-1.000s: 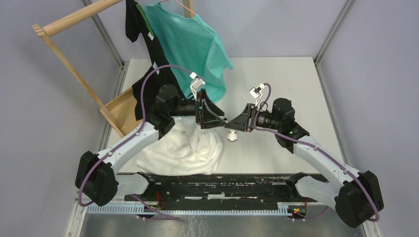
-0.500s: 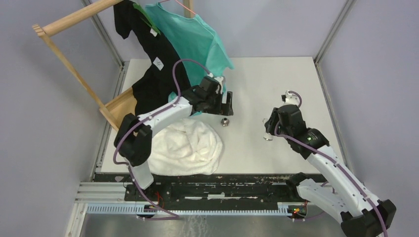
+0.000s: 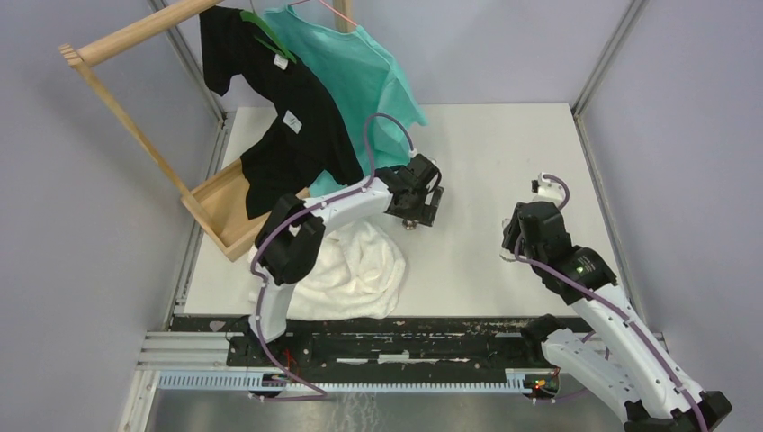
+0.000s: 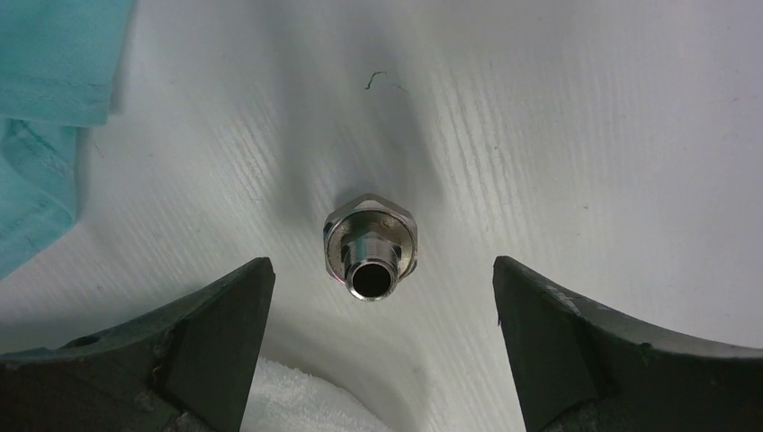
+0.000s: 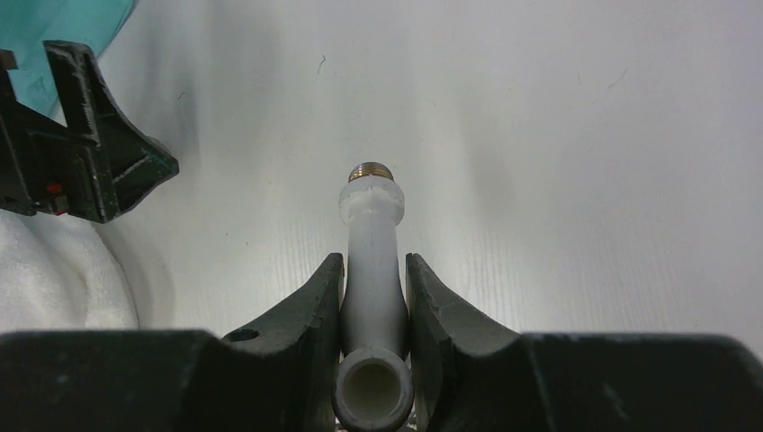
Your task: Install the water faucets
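Observation:
The round silver threaded fitting [image 4: 370, 247] stands on the white table, its open threaded end up. My left gripper [image 4: 382, 279] is open, its jaws wide apart on either side of the fitting without touching it. In the top view the left gripper [image 3: 421, 209] hovers over the fitting [image 3: 410, 223]. My right gripper [image 5: 374, 270] is shut on the white plastic spout [image 5: 372, 261], whose brass threaded tip points away from the fingers. The spout's blue dot is hidden. In the top view the right gripper [image 3: 515, 250] is at the right of the table.
A white towel [image 3: 346, 270] lies left of the fitting. A teal shirt [image 3: 360, 81] and a black shirt [image 3: 288, 126] hang from a wooden rack [image 3: 135, 135] at the back left. The left gripper's fingers [image 5: 85, 144] show in the right wrist view.
The left arm has swung right and come down over the fitting. The right arm has drawn back to the right with the spout. The black shirt has turned on the rack.

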Controlling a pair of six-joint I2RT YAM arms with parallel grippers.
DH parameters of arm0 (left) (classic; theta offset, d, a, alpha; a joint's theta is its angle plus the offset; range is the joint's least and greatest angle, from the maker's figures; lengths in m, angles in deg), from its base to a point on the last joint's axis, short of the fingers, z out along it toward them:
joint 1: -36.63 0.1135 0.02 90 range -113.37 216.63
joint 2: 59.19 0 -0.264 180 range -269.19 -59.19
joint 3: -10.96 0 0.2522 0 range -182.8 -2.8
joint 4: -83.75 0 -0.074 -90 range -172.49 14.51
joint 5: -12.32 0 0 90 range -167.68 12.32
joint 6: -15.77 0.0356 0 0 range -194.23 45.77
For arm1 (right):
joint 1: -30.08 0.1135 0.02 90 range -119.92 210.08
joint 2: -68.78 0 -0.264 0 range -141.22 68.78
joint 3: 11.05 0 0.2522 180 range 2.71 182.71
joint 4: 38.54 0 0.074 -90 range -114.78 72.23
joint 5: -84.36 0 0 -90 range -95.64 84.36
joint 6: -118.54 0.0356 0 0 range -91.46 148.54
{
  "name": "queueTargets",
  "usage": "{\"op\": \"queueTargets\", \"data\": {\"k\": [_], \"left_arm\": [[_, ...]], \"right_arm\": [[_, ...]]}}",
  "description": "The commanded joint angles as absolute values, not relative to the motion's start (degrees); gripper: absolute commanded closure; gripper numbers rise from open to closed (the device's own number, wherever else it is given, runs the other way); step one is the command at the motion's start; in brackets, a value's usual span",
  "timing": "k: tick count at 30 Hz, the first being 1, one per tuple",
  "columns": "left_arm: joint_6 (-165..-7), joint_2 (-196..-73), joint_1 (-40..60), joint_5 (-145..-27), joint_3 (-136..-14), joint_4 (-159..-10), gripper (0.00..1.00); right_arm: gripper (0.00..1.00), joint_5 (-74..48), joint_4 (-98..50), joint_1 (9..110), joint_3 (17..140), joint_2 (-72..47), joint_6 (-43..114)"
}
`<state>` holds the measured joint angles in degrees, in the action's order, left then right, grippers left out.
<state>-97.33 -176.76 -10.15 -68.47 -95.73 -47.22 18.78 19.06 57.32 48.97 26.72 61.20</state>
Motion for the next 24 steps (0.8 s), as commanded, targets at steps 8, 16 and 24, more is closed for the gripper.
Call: {"op": "queueTargets", "data": {"k": [8,16,24], "left_arm": [[-94.79,-180.52,-10.97,-68.25,-96.56,-49.54,0.21],[-94.98,-182.71,-10.92,-68.33,-97.00,-49.59,0.33],[-95.55,-183.02,-10.64,-68.92,-97.86,-49.88,0.68]], "right_arm": [[1.00,17.18,16.21,57.33,49.71,26.72,60.64],[1.00,16.36,15.90,57.33,49.44,26.12,60.52],[0.99,12.07,15.03,57.32,50.94,23.39,59.94]]}}
